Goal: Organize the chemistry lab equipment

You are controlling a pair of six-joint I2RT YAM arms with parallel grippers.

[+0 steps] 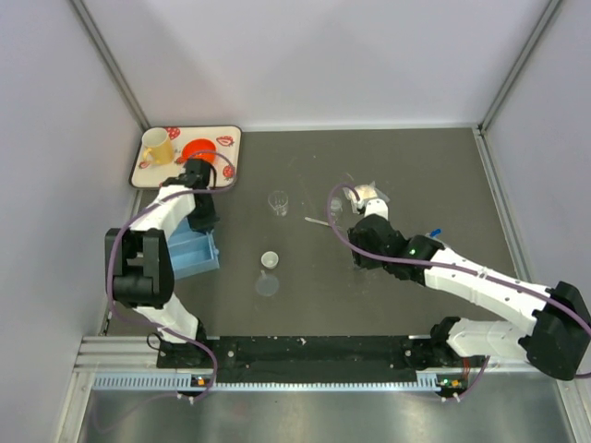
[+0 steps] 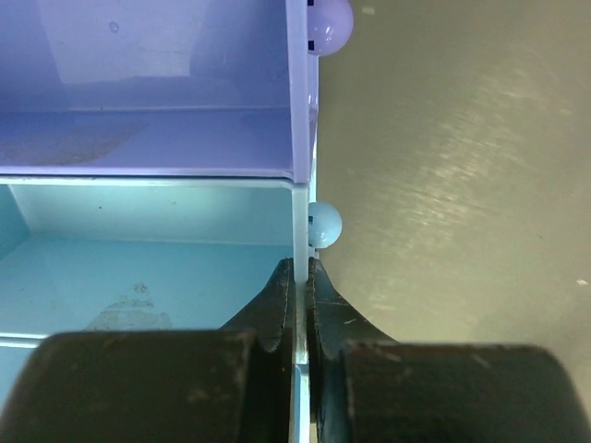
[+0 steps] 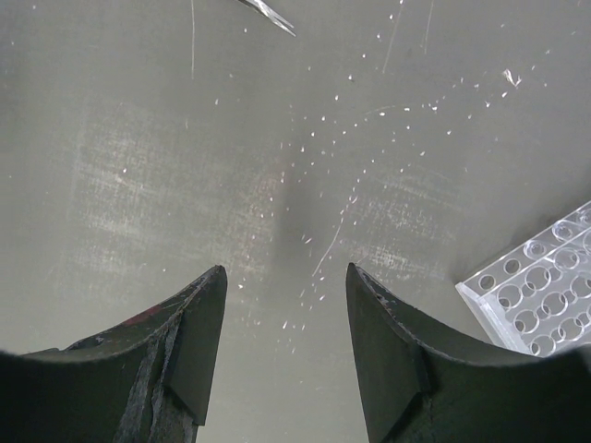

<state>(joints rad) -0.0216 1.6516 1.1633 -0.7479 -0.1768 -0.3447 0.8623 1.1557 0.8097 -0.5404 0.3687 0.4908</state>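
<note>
Since the left gripper [image 2: 300, 277] is pinched fully down on the thin side wall of the pale blue bin [image 2: 157, 217], as its wrist view shows, the step in hand looks like moving that bin, probably nearer the scattered equipment. A purple bin [image 2: 138, 138] butts against it beyond, and I cannot tell whether the two are joined. A slow, level drag along the table [image 2: 462, 185] therefore seems wise, with the wall seated deep between the pads and no lift that could tilt the bin. From the right wrist, the right gripper [image 3: 286, 277] hangs about half open over bare table with nothing between its fingers. A corner of the clear tube rack [image 3: 540, 295] lies near one finger, and the tip of the thin rod [image 3: 270, 16] shows at the top edge. From above, the bin sits at the left, near the patterned tray [image 1: 185, 131]. A small clear beaker [image 1: 278, 201], a small round cup [image 1: 269, 260] and a flat clear disc [image 1: 267, 286] stand apart mid-table, so any pull toward them should stop short of the cup. What looks like a blue-capped tube [image 1: 434, 233] lies beside the right forearm.
</note>
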